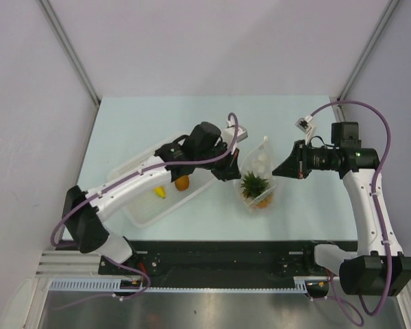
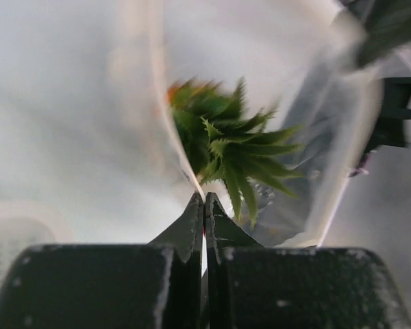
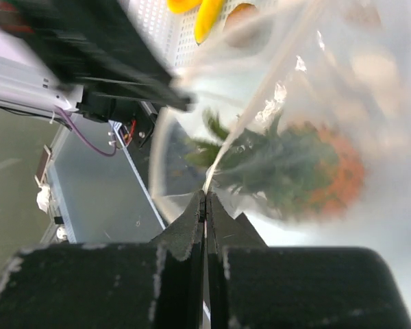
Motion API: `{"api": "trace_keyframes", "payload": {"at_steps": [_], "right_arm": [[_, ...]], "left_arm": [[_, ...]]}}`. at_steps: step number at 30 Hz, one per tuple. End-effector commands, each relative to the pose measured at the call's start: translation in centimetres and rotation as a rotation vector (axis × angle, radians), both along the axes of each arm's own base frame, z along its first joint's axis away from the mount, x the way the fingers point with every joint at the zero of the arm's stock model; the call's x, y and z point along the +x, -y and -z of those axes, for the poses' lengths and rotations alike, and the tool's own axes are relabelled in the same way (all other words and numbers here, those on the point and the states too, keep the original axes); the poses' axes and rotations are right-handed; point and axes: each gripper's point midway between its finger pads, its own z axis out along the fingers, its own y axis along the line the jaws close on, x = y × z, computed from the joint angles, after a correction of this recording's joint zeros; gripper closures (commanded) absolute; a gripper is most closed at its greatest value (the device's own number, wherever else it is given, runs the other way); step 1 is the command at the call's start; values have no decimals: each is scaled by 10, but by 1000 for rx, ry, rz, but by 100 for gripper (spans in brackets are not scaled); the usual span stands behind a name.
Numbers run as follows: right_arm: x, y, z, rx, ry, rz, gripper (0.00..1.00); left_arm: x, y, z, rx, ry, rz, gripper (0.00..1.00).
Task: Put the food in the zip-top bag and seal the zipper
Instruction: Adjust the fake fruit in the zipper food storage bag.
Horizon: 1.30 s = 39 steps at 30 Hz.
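**Both grippers pinched on the bag rim, pineapple inside**

Top view, from the left: white basket (image 1: 145, 205) on the pale table (image 1: 157, 123), under the left arm; banana (image 1: 161, 192) and orange piece (image 1: 183, 182) lie in it, close together; dark brown fruit not made out in any view.

Left gripper (image 1: 234, 173) sits at the left edge of the zip-top bag (image 1: 260, 154); from above the fingers are too small to judge. Left wrist view settles it: left gripper (image 2: 204, 203) fully closed, tips meeting on the thin pale edge of the bag (image 2: 151, 103); pineapple (image 2: 226, 154) crown just beyond the tips, leaves sharp, orange body barely showing.

Bag is mid-table, right of the basket and apart from it; pineapple (image 1: 255, 186) in its near end, crown and orange body both visible from above and from the right.

Right gripper (image 1: 279, 168) at the bag's right edge, facing the left one. Right wrist view: right gripper (image 3: 205, 200) closed flat on the bag film (image 3: 370, 82); pineapple (image 3: 308, 171) seen through the plastic; banana (image 3: 209, 17) in the basket (image 3: 157, 27) behind.

Zipper: cannot tell sealed or not.
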Motion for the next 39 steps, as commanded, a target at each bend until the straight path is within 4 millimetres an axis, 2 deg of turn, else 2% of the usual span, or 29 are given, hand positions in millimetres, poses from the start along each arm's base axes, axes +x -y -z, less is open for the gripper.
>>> {"api": "trace_keyframes", "payload": {"at_steps": [1,3,5,7,14,16,17,18,19,20,21,22,24,26,29,30,31,32,33,35,39], "right_arm": [[-13,0,-21,-21,93,-13,100],[-19,1,-23,-28,110,-15,100],[-19,5,-11,-65,100,8,100],[-18,7,-6,-84,87,16,100],[-18,3,-29,-46,75,4,100],[-17,4,-18,-70,46,19,100],[-19,5,2,-90,0,15,100],[-17,6,11,-95,-38,45,100],[-7,8,16,-107,-15,55,100],[-7,3,21,-118,-21,32,100],[-2,2,15,-122,-15,33,100],[5,1,17,-127,-55,41,100],[10,0,2,-107,-48,30,100],[12,2,11,-117,-98,46,100],[4,2,46,-144,-216,42,100],[5,4,48,-146,-231,53,100],[13,6,39,-149,-195,64,100],[20,11,33,-154,-168,89,100],[26,14,25,-171,-131,103,100],[30,16,8,-183,-73,104,100],[17,15,1,-181,-86,76,100]], "left_arm": [[-35,1,-97,-83,240,187,100],[-33,-8,-102,-38,335,196,100],[-19,-18,-98,20,376,144,100],[-15,-26,-97,38,365,128,100],[-12,-35,-104,41,394,112,100],[-15,-36,-81,65,358,113,100],[-16,-36,-68,79,320,103,100],[-21,-38,-40,121,264,115,100],[-21,-35,-16,162,216,134,100],[-23,-37,-2,201,188,152,100],[-19,-32,-1,207,182,156,100],[-15,-28,-1,200,158,141,100],[-1,-20,-28,104,160,92,100],[15,-17,-40,71,236,28,100],[20,-28,-5,171,163,1,100],[22,-28,-9,158,146,-3,100],[22,-30,-13,132,116,-23,100],[28,-34,-35,59,151,-52,100],[31,-38,-38,39,166,-74,99],[36,-42,-57,-23,216,-79,98],[25,-37,-67,-63,225,-10,100]]}}
